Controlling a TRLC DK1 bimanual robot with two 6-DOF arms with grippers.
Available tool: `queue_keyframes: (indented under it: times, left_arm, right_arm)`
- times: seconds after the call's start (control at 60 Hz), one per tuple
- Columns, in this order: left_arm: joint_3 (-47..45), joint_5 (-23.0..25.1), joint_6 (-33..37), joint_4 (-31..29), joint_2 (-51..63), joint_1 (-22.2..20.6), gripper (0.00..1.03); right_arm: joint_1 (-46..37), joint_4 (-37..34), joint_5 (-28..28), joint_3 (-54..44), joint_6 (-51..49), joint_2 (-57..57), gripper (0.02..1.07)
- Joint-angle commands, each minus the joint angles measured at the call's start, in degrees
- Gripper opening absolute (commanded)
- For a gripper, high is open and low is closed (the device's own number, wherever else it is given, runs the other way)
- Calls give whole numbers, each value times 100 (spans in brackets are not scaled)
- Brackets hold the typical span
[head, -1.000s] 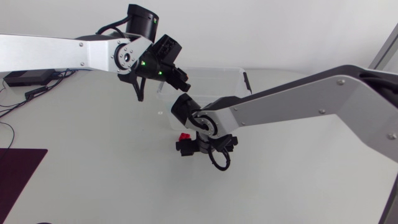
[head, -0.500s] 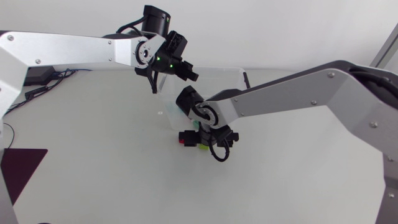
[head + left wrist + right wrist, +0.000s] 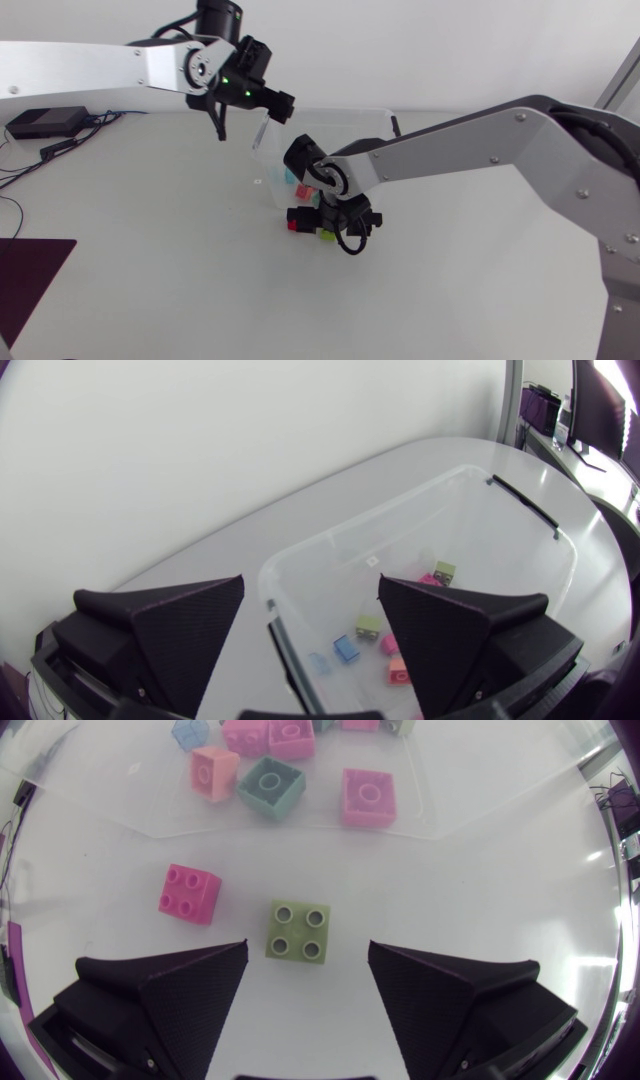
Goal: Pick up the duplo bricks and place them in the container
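White tabletop [image 3: 150, 280] fills the scene, with the clear container [image 3: 372, 118] at the far middle. Several bricks [image 3: 270, 780] already lie inside it. Two are left outside, on the table just near of the container's front wall: a green brick [image 3: 298, 931] and, close on its left, a red brick [image 3: 188, 892].

My right gripper [image 3: 307, 948] hangs low over the green brick, its fingers spread wide on either side of it and touching nothing. My left gripper [image 3: 310, 588] is also released and empty, hovering above the container's left rim.

What worries me most is the crowding. The red brick is so near that a finger coming down could clip it and push it away, or trap both bricks at once. The green one looks slightly off centre between the fingers, so an uneven squeeze might twist it or pop it out. The container wall is also close on the far side, and a careless lift could knock it. If I carry the brick over the rim, I judge my left arm may be in the way.

Compared with a second ago, the left arm has swung from above the container's near-left corner up to its far-left rim. The right wrist has moved slightly closer to the container, and the green brick it was hiding now shows in the overhead view.
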Motion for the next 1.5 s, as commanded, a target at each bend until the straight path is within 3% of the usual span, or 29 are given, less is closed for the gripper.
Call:
queue_keyframes:
  times: [0.0, 0.167, 0.367, 0.4, 0.45, 0.483, 0.883, 1.1, 1.217, 1.483]
  left_arm:
    - [-461, -42, -88, 32, -633, 208, 99]
    - [-1393, 107, -53, 76, -1793, 648, 99]
    - [-2219, 169, 140, 93, -2672, 920, 99]
    - [-2342, 177, 158, 102, -2795, 929, 99]
    - [-2492, 204, 193, 84, -2909, 938, 99]
    - [-2606, 204, 202, 76, -3014, 938, 99]
    - [-3836, 274, 545, 67, -3770, 841, 99]
    - [-4786, 362, 1098, -302, -3990, 252, 99]
    - [-5190, 415, 966, -320, -3788, -222, 99]
    - [-4425, 423, 237, -302, -2171, -899, 97]
  right_arm:
    - [-56, -115, -45, 146, 222, 178, 87]
    - [-83, -229, -97, 243, 284, 239, 85]
    - [-47, -396, -89, 331, 310, 318, 76]
    - [-56, -405, -80, 331, 319, 336, 70]
    - [-109, -387, -80, 349, 284, 397, 50]
    - [-135, -405, -80, 375, 240, 450, 44]
    - [-197, -141, -132, 111, 29, 195, 36]
    - [-214, 140, -141, -592, -270, -736, 35]
    - [-162, 166, -53, -1005, -472, -1694, 35]
    - [-127, 166, 122, -1128, -824, -3303, 35]
